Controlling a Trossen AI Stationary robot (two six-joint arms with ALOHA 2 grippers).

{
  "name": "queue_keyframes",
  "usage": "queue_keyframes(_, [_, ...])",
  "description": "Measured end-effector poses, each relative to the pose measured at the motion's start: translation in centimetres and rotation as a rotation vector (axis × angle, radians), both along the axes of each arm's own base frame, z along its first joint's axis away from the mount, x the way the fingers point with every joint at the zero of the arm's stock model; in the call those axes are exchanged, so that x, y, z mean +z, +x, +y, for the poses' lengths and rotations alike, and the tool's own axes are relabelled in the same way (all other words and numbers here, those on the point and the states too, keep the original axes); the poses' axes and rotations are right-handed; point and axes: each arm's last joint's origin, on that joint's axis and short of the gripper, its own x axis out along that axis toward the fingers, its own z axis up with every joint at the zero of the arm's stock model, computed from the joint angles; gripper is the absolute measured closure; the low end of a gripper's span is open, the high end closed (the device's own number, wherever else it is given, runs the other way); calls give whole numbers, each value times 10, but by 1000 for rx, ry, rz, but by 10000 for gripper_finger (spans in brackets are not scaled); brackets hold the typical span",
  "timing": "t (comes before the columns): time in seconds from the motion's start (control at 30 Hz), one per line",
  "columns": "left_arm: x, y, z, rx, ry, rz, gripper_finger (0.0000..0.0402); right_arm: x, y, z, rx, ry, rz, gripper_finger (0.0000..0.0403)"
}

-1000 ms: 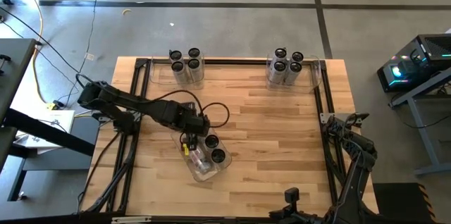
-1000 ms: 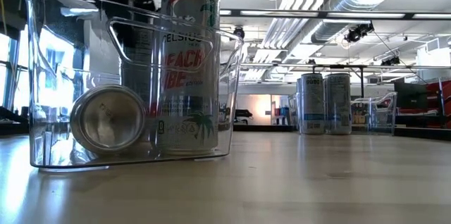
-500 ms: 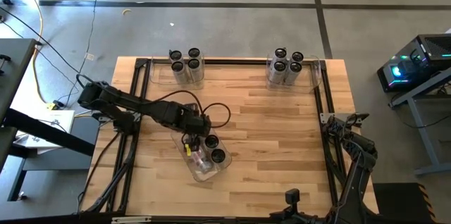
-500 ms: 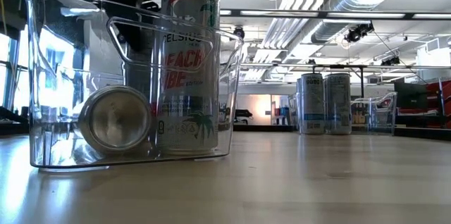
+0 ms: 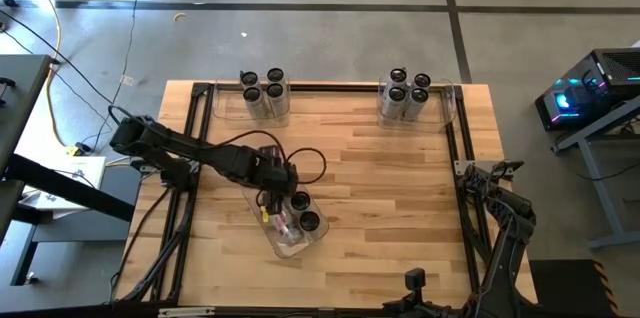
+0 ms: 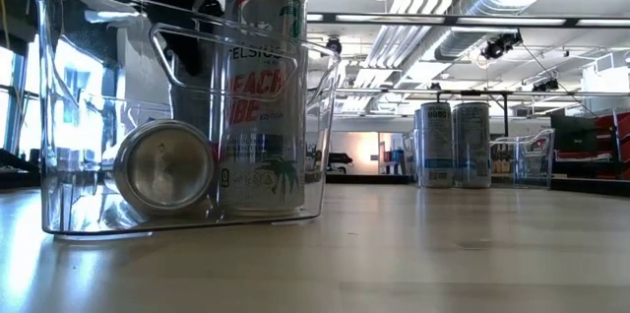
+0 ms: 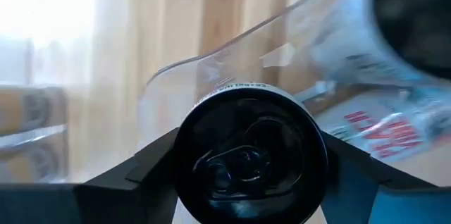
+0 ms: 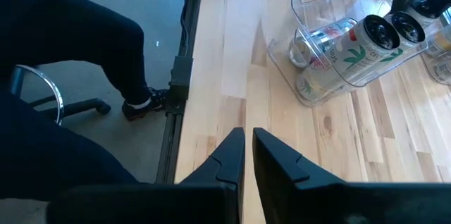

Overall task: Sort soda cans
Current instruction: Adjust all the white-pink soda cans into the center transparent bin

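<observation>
A clear bin [image 5: 292, 241] sits left of the table's middle. In it two soda cans stand upright, showing dark tops [image 5: 311, 222], and one lies on its side [image 6: 165, 163]. My left gripper [image 5: 270, 203] reaches down into the bin's far-left part and is shut on a third upright soda can [image 7: 250, 157], which the gripper hides in the high view. My right gripper [image 8: 249, 139] hangs shut and empty over the table's near right part. My left gripper pinches the upright soda can between its two fingers [image 7: 141, 171], one on each side of the can's wall just below the top rim [image 7: 184, 146]. The fingers come from above, slanting down. The can's lower end is hidden, so whether it stands in the bin cannot be told.
Two more clear bins stand at the table's far edge, each with several upright cans: one far left [image 5: 265, 93], one far right [image 5: 405, 93]. Bare wooden tabletop [image 5: 380, 188] lies between them and the near bin. A black frame rail [image 5: 460, 148] runs along the sides.
The can lying on its side in the bin has rolled a little toward the table's right, closer to the tall upright can in front of it.
</observation>
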Motion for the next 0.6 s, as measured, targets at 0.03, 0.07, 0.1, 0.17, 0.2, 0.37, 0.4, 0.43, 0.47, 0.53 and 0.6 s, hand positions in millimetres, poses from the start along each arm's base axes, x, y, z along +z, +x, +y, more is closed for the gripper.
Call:
queue_keyframes(0.03, [0,0,1,6,20,2,157,0,0,0,0,0,0,379])
queue_keyframes(0.07, [0,-1,2,13,43,6,157,0,0,0,0,0,0,379])
queue_keyframes(0.1, [0,-1,3,16,54,7,157,0,0,0,0,0,0,379])
queue_keyframes(0.17, [0,-2,3,24,80,13,156,0,0,0,0,-1,0,379])
queue_keyframes(0.2, [0,-3,4,26,85,16,154,0,0,0,-1,-1,0,379])
queue_keyframes(0.37, [0,-3,4,35,91,16,114,0,0,0,-1,-1,0,379])
queue_keyframes(0.4, [0,-3,4,35,88,17,107,0,0,0,-1,-1,0,379])
queue_keyframes(0.43, [0,-3,4,34,85,17,101,0,0,0,-1,-1,0,379])
queue_keyframes(0.47, [0,-3,4,33,79,16,97,0,0,0,-1,-1,0,379])
queue_keyframes(0.53, [-1,-3,3,24,67,25,92,0,0,0,-1,-1,0,379])
queue_keyframes(0.6, [0,-5,4,14,61,51,90,0,0,0,-1,-1,0,379])
